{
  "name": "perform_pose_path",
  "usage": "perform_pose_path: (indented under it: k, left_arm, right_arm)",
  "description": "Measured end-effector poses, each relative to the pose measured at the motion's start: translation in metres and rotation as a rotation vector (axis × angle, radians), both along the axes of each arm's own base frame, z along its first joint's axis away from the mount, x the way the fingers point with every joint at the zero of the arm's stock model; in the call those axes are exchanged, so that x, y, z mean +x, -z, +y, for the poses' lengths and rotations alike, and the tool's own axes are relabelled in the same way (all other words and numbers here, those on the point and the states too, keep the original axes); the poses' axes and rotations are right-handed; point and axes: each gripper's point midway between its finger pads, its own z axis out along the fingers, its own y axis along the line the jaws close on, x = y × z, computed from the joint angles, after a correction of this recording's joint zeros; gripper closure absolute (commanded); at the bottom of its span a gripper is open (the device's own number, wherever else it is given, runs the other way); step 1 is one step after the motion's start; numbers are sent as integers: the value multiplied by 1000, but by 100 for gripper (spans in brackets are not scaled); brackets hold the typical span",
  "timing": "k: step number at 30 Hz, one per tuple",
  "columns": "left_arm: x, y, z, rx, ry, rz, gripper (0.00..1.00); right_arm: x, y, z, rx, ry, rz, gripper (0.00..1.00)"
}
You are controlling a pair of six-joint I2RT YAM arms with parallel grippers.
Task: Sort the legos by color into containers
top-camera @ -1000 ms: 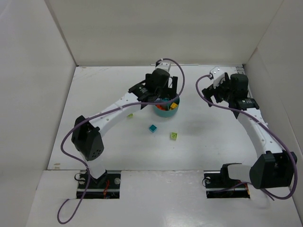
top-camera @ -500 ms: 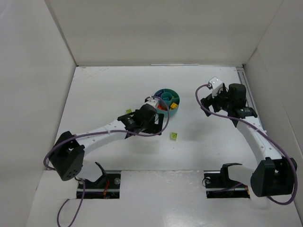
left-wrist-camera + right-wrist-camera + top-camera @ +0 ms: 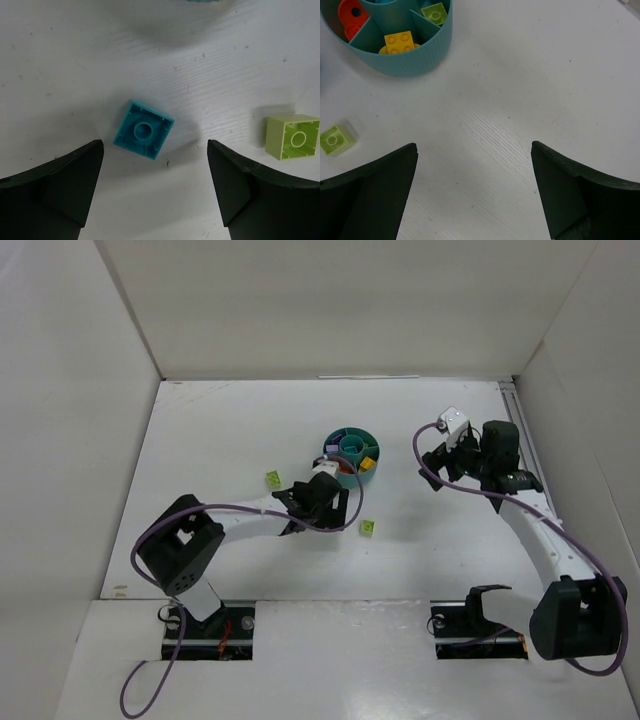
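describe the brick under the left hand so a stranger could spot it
Find the round teal dish; the left hand hovers on its near side. Below its open fingers lies a teal-blue brick, hollow side up; the lime green brick beside it differs in colour.

The round teal dish [image 3: 352,443] sits mid-table with coloured bricks in its sections. The left gripper [image 3: 325,508] hangs low by its near side, between a lime brick [image 3: 368,527] and a second lime brick [image 3: 272,478]. The right gripper [image 3: 443,458] hovers well apart.
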Motion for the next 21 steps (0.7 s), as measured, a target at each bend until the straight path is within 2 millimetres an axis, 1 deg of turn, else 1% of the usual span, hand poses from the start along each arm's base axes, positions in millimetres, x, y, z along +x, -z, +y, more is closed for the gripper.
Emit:
perform_pose_path:
  k: [7, 9, 13, 14, 15, 16, 17, 18, 19, 21]
  left_arm:
    - [11, 3, 1, 24, -31, -35, 25]
    - [15, 3, -1, 28, -38, -45, 31]
    - [21, 4, -3, 32, -49, -58, 51]
    - [22, 4, -3, 37, -51, -59, 61]
    - [23, 4, -4, 40, -51, -61, 65]
    - [23, 4, -6, 43, -51, -65, 74]
    - [22, 3, -8, 42, -47, -64, 74]
    - [19, 4, -9, 49, -43, -60, 79]
    - [16, 3, -10, 54, -37, -57, 81]
    - [9, 3, -13, 70, -21, -46, 81]
  right_arm:
    - [-3, -11, 1, 5, -4, -34, 0]
    - [-4, -15, 1, 5, -4, -46, 0]
    - [-5, -21, 1, 7, -6, -65, 0]
    - [-6, -22, 1, 7, -6, -67, 0]
    - [-6, -22, 1, 7, -5, -69, 0]
    - [-6, -23, 1, 7, -6, -71, 0]
    - [-6, -24, 1, 7, -6, -73, 0]
    - [-6, -24, 1, 7, -6, -75, 0]
    - [-7, -25, 1, 8, -6, -77, 0]
    - [-7, -27, 1, 8, -6, -84, 0]
